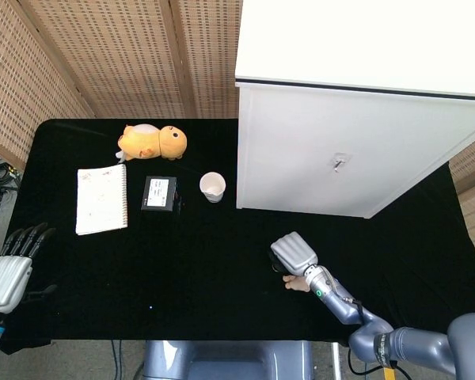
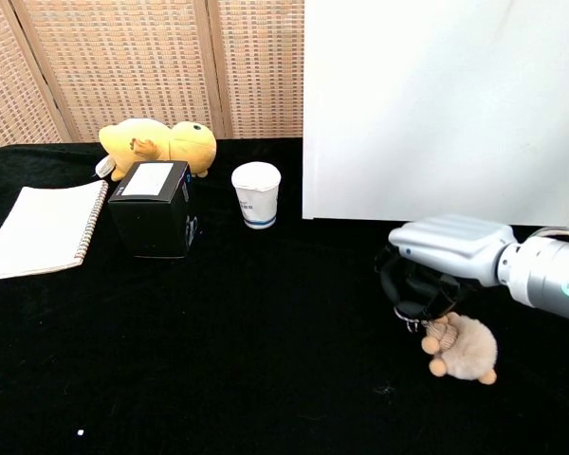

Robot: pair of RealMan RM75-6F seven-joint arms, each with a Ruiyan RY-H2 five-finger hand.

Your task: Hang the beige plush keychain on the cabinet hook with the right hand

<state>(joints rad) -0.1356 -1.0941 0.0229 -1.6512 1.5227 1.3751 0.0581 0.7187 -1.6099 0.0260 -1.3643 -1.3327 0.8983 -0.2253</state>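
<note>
The beige plush keychain [image 2: 461, 345] hangs by its metal ring under my right hand [image 2: 440, 258], whose curled fingers hold the ring, low over the black table right of centre. From above, the plush [image 1: 295, 282] peeks out just below the right hand [image 1: 294, 253]. The small metal hook [image 1: 338, 163] sits on the white cabinet [image 1: 356, 150] door, up and right of the hand. The hook does not show in the chest view. My left hand [image 1: 8, 271] hovers at the table's near left corner, fingers straight and holding nothing.
On the left half of the table stand a paper cup [image 2: 256, 194] and a black box [image 2: 152, 208]. A spiral notebook [image 2: 40, 228] and a yellow plush toy [image 2: 157, 143] lie there too. The cabinet [image 2: 446, 104] fills the back right. Woven screens stand behind.
</note>
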